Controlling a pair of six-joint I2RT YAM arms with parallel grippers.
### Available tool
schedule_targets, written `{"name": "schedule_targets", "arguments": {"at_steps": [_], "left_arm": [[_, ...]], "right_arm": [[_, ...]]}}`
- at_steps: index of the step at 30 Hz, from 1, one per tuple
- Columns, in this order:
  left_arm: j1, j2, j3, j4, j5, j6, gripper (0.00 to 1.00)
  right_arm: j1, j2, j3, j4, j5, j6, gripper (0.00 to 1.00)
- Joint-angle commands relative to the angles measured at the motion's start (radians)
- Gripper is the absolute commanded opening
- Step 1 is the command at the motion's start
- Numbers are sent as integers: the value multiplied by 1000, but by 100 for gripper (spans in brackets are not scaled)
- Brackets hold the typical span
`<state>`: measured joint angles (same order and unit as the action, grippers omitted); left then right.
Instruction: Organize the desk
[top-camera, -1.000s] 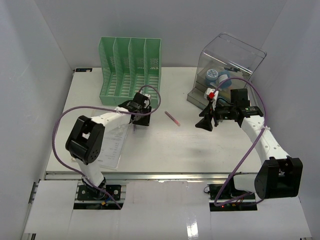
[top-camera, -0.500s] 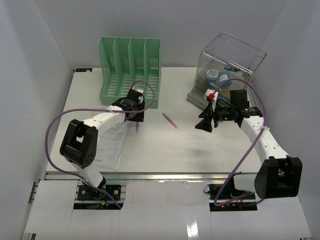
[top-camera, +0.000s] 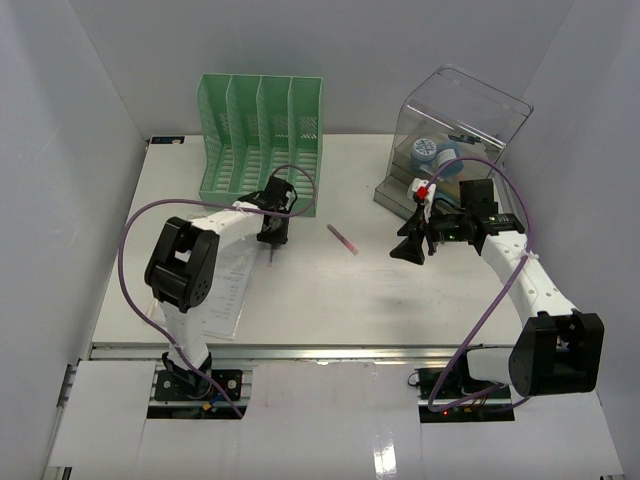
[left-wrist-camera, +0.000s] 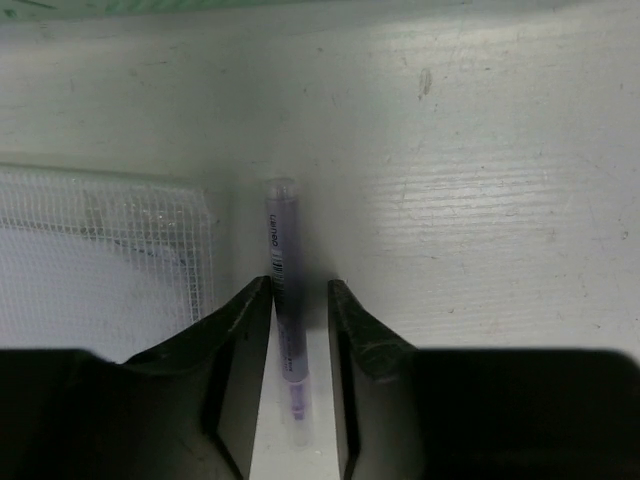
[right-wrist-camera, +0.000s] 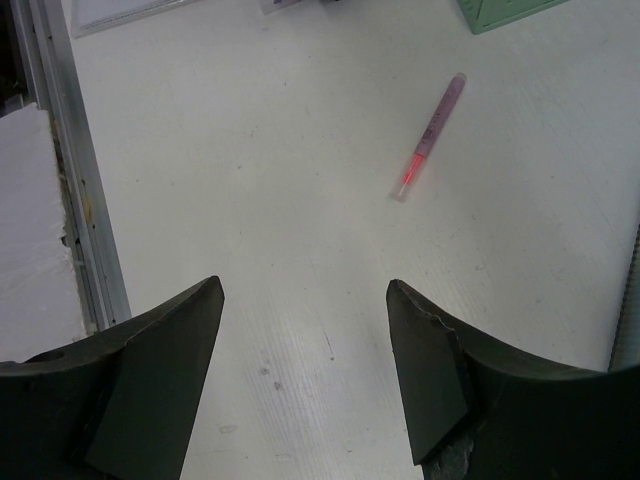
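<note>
Black left claw (left-wrist-camera: 300, 290) is down at the white counter (top-camera: 400, 300) that runs under both arms. It straddles a purple pen (left-wrist-camera: 280, 230). Jaws are narrowly apart. One finger (left-wrist-camera: 245, 330) looks to touch the barrel, and a sliver of counter shows on the other side, so I'd call it not yet clamped.

The pen's long axis runs straight along the claw's reach, with the capped end poking out past the fingertips. You only need to close the jaws, no re-aim. There's small print and a barcode-like mark on the barrel, too small to read.

A white mesh sheet (left-wrist-camera: 100, 240) lies just beside the pen on one side. Watch that the finger doesn't snag it.

Right claw (right-wrist-camera: 305, 290) hangs wide apart above bare counter, holding nothing. A pink pen (right-wrist-camera: 430, 135) lies ahead of it, slanted across its view. In the overhead view that pen sits between the two arms, and the right one is free to take it.

Beyond those are a green file rack (top-camera: 262, 140) and a clear box (top-camera: 455, 140) at the far side. A printed paper (top-camera: 225, 290) is under the left arm, text unreadable.
</note>
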<state>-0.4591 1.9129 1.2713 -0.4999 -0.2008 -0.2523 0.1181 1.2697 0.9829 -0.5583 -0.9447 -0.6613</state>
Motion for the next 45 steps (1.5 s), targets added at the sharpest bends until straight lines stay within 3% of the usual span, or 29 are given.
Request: {"name": "schedule_targets", "arguments": {"at_steps": [1, 4, 7, 10, 13, 18, 22, 27, 29, 36, 45], "left_arm": [[0, 27, 23, -35, 1, 13, 36], [2, 32, 22, -37, 12, 13, 33], [2, 20, 22, -36, 49, 12, 21], [1, -28, 12, -8, 178, -8, 7], [-3, -96, -17, 77, 335, -54, 1], [-15, -233, -137, 389, 659, -308, 0], [-54, -238, -167, 658, 737, -565, 0], [-119, -38, -64, 1032, 712, -883, 0], [-143, 71, 40, 1085, 692, -955, 0], [-210, 380, 456, 1084, 545, -1103, 0], [-243, 520, 590, 990, 280, -1142, 0]], "right_arm": [[-6, 3, -12, 9, -17, 2, 73], [-8, 5, -12, 8, -22, 2, 73], [-10, 1, -12, 8, -23, 3, 73], [-18, -8, -12, 8, -25, 3, 73], [-35, -17, -10, 9, -28, 11, 73], [-79, -37, -2, 12, -45, 46, 72], [-141, -73, 8, 22, -40, 69, 72], [-239, -155, 7, 119, 48, 169, 72], [-263, -208, -10, 165, 63, 204, 72], [-349, -304, -78, 250, 35, 276, 73], [-398, -298, -94, 248, -36, 293, 72]]}}
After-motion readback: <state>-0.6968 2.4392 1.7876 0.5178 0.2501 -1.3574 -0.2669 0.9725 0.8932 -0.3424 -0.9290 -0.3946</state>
